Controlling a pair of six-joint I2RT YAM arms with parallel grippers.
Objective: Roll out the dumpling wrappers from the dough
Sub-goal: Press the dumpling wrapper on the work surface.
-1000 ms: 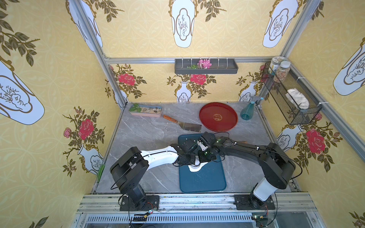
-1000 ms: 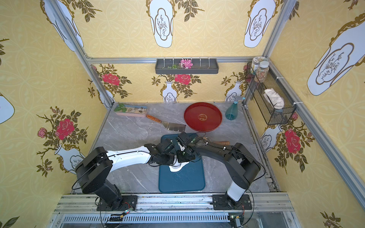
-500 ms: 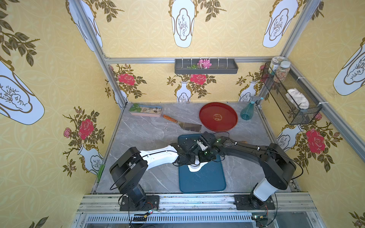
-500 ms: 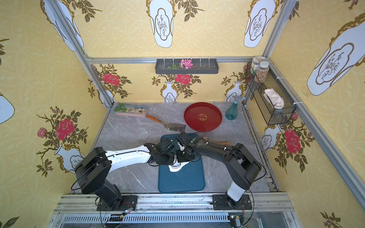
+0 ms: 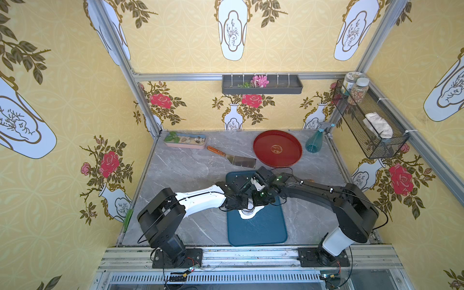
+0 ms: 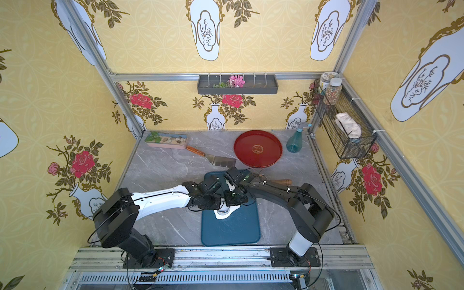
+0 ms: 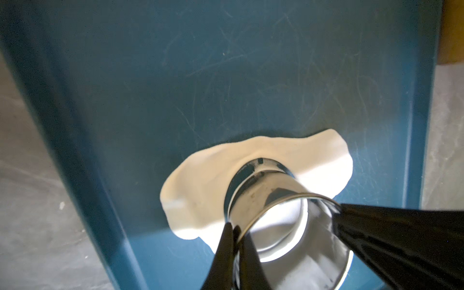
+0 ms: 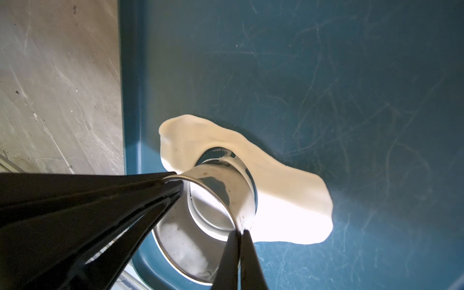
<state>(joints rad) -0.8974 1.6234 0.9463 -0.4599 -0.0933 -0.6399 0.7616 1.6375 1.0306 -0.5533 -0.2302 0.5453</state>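
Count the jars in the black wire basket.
2: a clear jar of speckled grains and a labelled jar behind it, at the black wire basket's far end; mesh could hide more.

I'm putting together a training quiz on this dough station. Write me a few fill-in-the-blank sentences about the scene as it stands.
1. The left gripper and the right gripper each pinch the rim of the shiny steel ring cup, so both are ___.
2. The cup stands on the flat white ___, which lies on the teal cutting board.
3. The round red tray at the back is ___.
Missing words: shut; dough; empty.
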